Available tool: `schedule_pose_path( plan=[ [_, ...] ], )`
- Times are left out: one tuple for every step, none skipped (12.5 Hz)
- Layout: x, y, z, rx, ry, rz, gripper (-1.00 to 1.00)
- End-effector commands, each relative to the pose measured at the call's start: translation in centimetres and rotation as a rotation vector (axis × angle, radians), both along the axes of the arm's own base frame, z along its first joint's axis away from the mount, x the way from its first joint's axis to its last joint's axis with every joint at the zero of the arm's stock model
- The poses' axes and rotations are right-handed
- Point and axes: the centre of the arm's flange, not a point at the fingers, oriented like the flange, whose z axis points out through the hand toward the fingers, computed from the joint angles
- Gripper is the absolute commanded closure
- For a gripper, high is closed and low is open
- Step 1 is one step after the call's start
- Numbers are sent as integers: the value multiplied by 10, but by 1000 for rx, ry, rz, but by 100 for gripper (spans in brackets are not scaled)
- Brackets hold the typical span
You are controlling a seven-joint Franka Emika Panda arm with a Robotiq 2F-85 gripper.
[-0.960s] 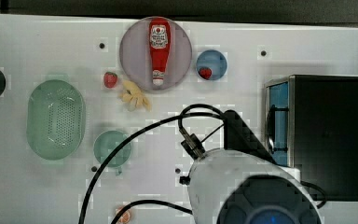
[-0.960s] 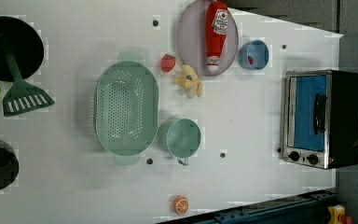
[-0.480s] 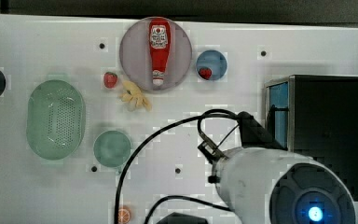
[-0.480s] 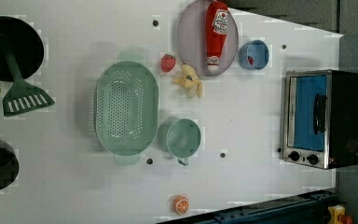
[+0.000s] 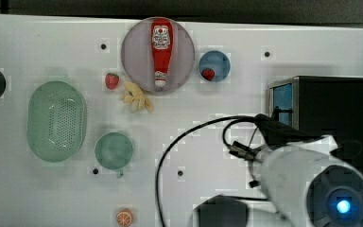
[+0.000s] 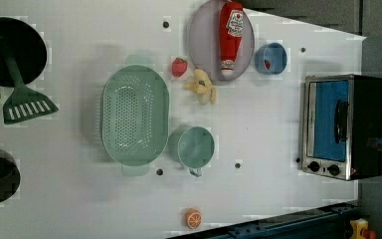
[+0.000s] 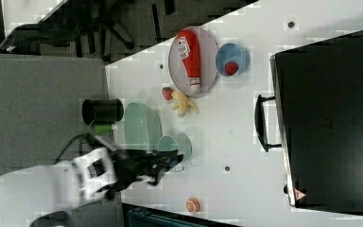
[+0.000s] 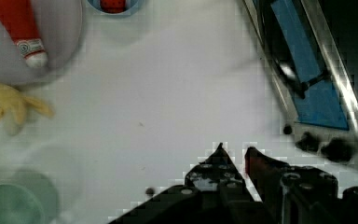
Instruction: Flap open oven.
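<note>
Oven (image 6: 340,127): it sits at the far edge of the bench (image 5: 217,142), at the top view's right, door shut, blue glass and black bar handle (image 7: 261,123) facing the open middle of the bench.
Claw (image 8: 233,154): in the wrist view I see the two tips nearly together with only a slim gap, holding nothing; it hangs over bare bench near the knob end of the oven front, apart from the handle.
Miss risk: with the tips this narrow, I judge they may not fit around the handle bar and could just knock against it.
Slide risk: the oven looks free-standing, so a pull that is too level could drag the whole box instead of swinging the door down.
Slip risk: a hook on the bar's end rather than its middle could slide off as the door tips.
Clutter risk: the cup (image 5: 114,150) and the banana (image 5: 136,98) lie well apart from the oven, so I count them a small worry.
Cable (image 5: 189,137): it loops low beside the arm and could snag on the oven corner.
</note>
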Motion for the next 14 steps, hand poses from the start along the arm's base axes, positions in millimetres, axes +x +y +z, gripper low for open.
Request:
schedule_pose_path(
  plan=[
    [3,-46,-23,-57,-21,171,65],
    [5,-57,-32,-62,-24,172,65],
    [7,-67,-43,-65,-22,169,65],
    [10,-76,-54,-69,-17,173,65],
    [13,-85,-66,-76,-13,180,65],
    [16,-92,-77,-87,-16,194,65],
    [20,-98,-87,-102,-21,217,65],
    [25,-103,-97,-118,-26,254,65],
    [28,-107,-107,-132,-26,289,65],
    [31,-110,-118,-141,-19,314,65],
    [34,-112,-129,-145,-10,316,65],
    [35,-113,-141,-143,5,316,65],
    [37,-113,-153,-138,24,316,65],
    [38,-113,-163,-137,37,317,65]
  ],
)
